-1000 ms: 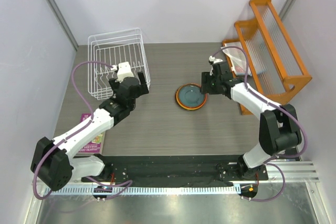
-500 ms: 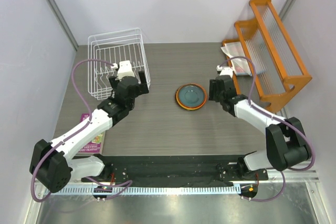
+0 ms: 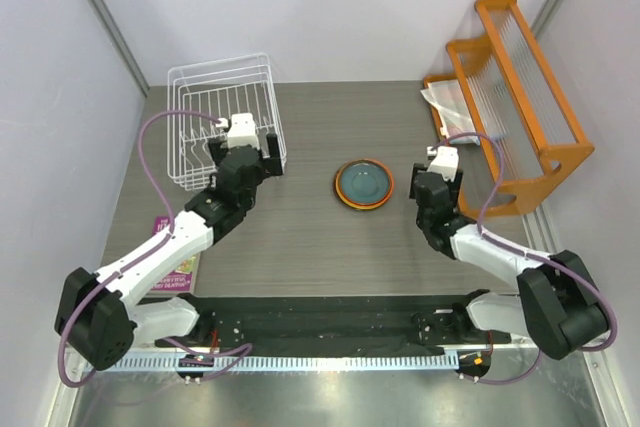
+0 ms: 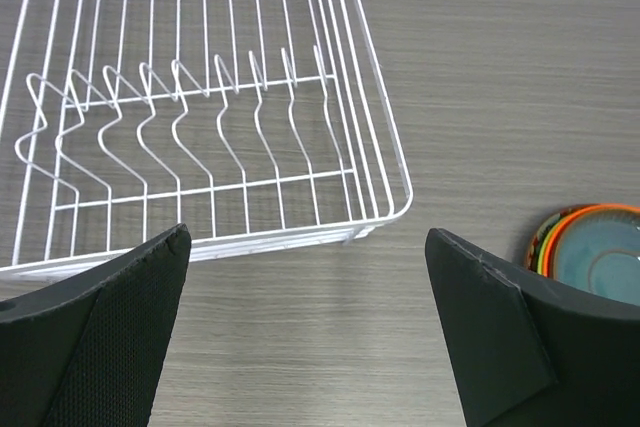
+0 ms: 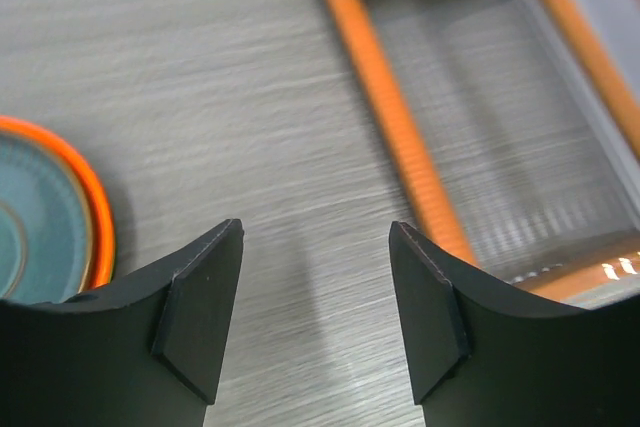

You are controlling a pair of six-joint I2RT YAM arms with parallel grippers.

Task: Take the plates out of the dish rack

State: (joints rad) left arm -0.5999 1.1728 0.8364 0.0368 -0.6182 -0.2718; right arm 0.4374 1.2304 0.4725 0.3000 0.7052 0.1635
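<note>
1. The right gripper (image 5: 315, 239) is pulling back from the plates (image 3: 364, 184). A second ago it was right beside the stack, and now it is drawing toward the near right of the table. Its jaws are standing partly apart and gripping nothing.
2. The plates are sitting stacked at the table's middle, well apart from the dish rack (image 3: 228, 119). The teal one is lying on top, with orange and green edges peeking out beneath.
3. The dish rack, at the far left, is showing only bare wire dividers.
4. The left gripper (image 4: 307, 247) is hovering just beside the rack's near edge, spread wide and empty, having edged slightly closer.
5. Judging from this, the unloading is looking finished, and the right arm is clearing away.
</note>
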